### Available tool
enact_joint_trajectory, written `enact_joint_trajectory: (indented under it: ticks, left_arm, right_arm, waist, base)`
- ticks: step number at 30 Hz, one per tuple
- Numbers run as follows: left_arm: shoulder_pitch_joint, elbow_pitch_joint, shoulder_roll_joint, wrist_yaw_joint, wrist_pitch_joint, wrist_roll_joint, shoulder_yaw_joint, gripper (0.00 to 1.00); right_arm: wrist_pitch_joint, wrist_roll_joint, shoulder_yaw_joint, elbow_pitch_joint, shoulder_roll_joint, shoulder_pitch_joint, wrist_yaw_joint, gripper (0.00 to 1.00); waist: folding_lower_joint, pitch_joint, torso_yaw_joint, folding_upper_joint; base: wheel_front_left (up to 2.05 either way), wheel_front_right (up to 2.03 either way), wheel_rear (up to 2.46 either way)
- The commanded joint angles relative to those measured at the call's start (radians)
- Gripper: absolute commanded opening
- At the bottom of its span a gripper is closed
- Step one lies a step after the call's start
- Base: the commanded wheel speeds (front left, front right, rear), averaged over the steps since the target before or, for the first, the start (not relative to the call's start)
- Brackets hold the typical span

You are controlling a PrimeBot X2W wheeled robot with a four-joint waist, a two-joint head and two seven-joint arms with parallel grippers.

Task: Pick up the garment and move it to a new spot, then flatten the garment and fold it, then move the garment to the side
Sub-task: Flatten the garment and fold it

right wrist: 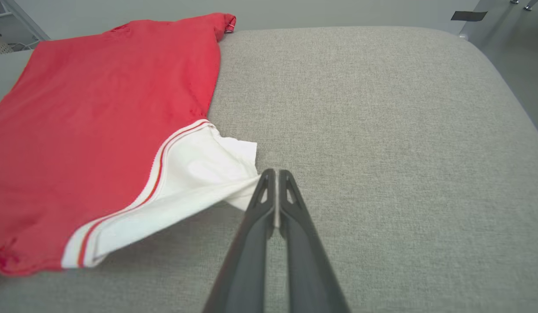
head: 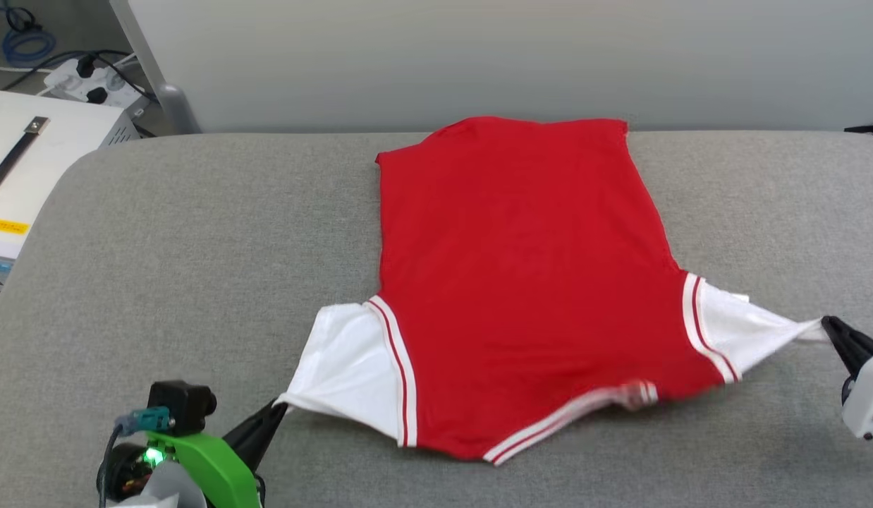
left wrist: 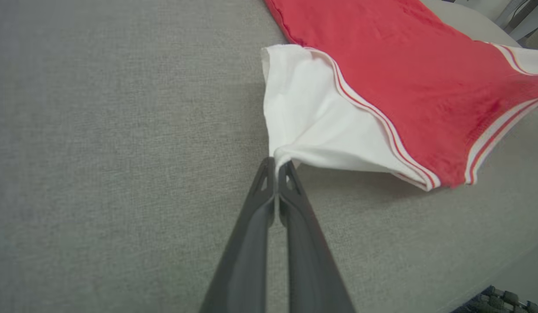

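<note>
Two grips | my left pincer [head: 278,410] and right pincer [head: 828,327] each clamped a white sleeve tip of the garment [head: 521,282] | risk: harder pulling could slip either pinch.

A broad surface [head: 197,268], padded and covered in grey woven fabric with rounded corners, is seen. The garment [head: 521,282] is spread on it, plain red side up, with the hem laid at the far edge and the striped collar toward the near side. Its white sleeves are drawn out to points at either side.
</note>
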State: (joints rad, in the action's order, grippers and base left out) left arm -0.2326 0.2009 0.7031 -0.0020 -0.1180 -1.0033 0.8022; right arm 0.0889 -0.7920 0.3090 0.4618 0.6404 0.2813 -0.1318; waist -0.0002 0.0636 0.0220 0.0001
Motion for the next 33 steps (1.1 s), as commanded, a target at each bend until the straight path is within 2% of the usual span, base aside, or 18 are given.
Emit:
enact_joint_trajectory:
  ticks: [1, 11, 17, 28, 29, 30, 31, 33]
  left_arm:
    - [0.03, -0.008, 0.015, 0.009, 0.007, -0.018, 0.002, 0.0]
    - [0.141, -0.06, 0.079, 0.035, 0.063, -0.069, 0.025, 0.0]
    - [0.18, -0.103, 0.123, 0.041, 0.108, -0.099, 0.033, 0.0]
    - [0.174, -0.162, 0.12, 0.043, 0.165, -0.107, 0.059, 0.0]
    - [0.172, -0.167, 0.122, 0.043, 0.169, -0.107, 0.059, 0.0]
    - [0.168, -0.172, 0.123, 0.043, 0.172, -0.105, 0.059, 0.0]
    - [0.161, -0.18, 0.126, 0.044, 0.177, -0.102, 0.059, 0.0]
    - [0.148, -0.2, 0.13, 0.048, 0.182, -0.099, 0.054, 0.0]
  right_arm:
    - [0.01, -0.012, -0.011, -0.018, 0.01, -0.034, 0.001, 0.0]
    - [0.145, -0.036, -0.094, -0.151, 0.025, -0.243, 0.001, 0.0]
    - [0.299, -0.057, -0.156, -0.224, 0.013, -0.368, 0.001, 0.0]
    - [0.476, 0.027, -0.293, -0.354, -0.056, -0.452, 0.001, 0.0]
    - [0.486, 0.039, -0.305, -0.369, -0.062, -0.449, 0.001, 0.3]
    - [0.489, 0.049, -0.316, -0.381, -0.066, -0.446, 0.001, 0.96]
    - [0.499, 0.055, -0.33, -0.392, -0.073, -0.442, 0.001, 1.0]
    - [0.52, 0.062, -0.349, -0.416, -0.081, -0.429, 0.001, 1.0]
  waist:
    - [0.0002, -0.026, -0.003, -0.0001]
    - [0.0002, -0.081, 0.0, -0.0001]
    - [0.0002, -0.086, -0.003, -0.0001]
    - [0.0002, -0.076, -0.004, -0.0001]
    - [0.0002, -0.071, -0.002, -0.0001]
    - [0.0002, -0.067, 0.0, -0.0001]
    - [0.0002, -0.06, 0.005, -0.0001]
    - [0.0002, -0.05, 0.013, -0.0001]
  base:
    - [0.0, 0.0, 0.0]
    - [0.0, 0.0, 0.0]
    - [0.0, 0.0, 0.0]
    - [0.0, 0.0, 0.0]
    - [0.0, 0.0, 0.0]
    - [0.0, 0.0, 0.0]
    - [0.0, 0.0, 0.0]
    - [0.0, 0.0, 0.0]
